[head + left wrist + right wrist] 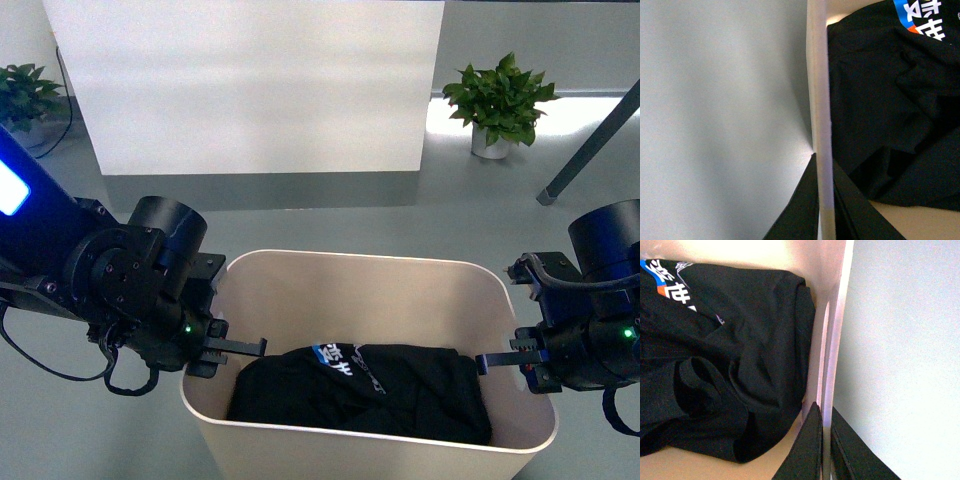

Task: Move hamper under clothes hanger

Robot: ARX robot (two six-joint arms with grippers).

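The hamper [360, 262] is a beige tub low in the front view, with a black garment [370, 390] with a blue and white print lying inside. My left gripper [235, 347] is shut on its left short wall, and my right gripper [500, 360] on its right short wall. In the left wrist view my left gripper [824, 200] pinches the rim [821, 100], one finger on each side. In the right wrist view my right gripper [826, 445] pinches the rim [836, 340] the same way. Of the clothes hanger only one slanted dark grey leg [590, 145] shows, far right.
A large white panel [250, 80] on a grey base stands straight behind the hamper. One potted plant [500, 100] stands at the back right near the rack leg, another [25, 95] at the back left. Grey floor [330, 225] lies around the hamper.
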